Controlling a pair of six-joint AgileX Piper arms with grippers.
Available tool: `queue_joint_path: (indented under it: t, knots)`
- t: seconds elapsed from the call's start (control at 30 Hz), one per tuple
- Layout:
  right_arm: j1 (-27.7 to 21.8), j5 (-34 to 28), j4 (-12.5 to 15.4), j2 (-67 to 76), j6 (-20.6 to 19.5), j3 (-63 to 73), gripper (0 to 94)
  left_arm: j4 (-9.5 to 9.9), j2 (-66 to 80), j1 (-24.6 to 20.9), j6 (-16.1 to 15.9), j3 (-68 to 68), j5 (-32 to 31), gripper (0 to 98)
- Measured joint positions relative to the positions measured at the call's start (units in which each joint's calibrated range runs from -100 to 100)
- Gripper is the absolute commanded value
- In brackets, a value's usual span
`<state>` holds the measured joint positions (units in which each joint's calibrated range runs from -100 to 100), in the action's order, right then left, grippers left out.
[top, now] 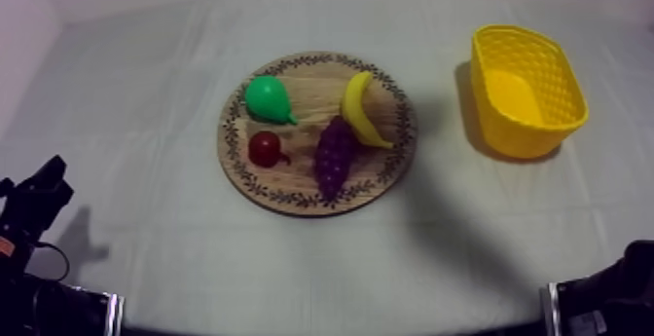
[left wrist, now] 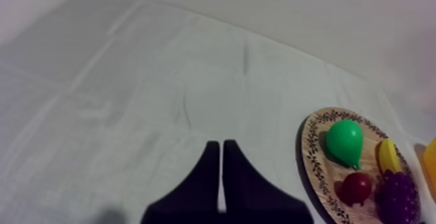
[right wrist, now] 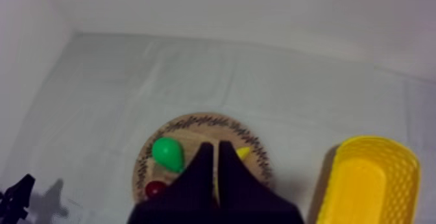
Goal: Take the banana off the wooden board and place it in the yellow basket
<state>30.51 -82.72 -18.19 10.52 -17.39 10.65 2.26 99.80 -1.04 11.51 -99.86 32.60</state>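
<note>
Left gripper (left wrist: 221, 145): fingers pressed together in narrow wedge, gripping nothing, over bare cloth (top: 195, 262) left of board (top: 311, 92), on its near side

Right gripper (right wrist: 215, 146): fingers together too, gripping nothing, on near side of board, pointing toward it

On board, near part: grapes (top: 333, 155), small red fruit (top: 264, 149) to their left

Banana (top: 360, 111): lying on right half of board, just beside grapes, curving toward far rim

Pear (top: 266, 98): far left part of board

Basket (top: 560, 92): right of board, well apart, upright

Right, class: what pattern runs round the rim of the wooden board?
A dark, leafy vine ring on the wooden board, clearest in the top view.
</note>
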Motion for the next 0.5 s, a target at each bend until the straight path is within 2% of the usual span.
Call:
queue_joint_path:
  t: [0.23, 0.5]
  knots:
    - [4.43, -5.00, -1.19, -9.00, -3.19, 4.52, 0.7, 0.00, 0.00, 0.00, 0.00, 0.00, 0.00, 0.1]
    - [4.75, -6.70, -1.55, -17.41, -5.51, 3.80, 0.7, 0.00, 0.00, 0.00, 0.00, 0.00, 0.00, 0.1]
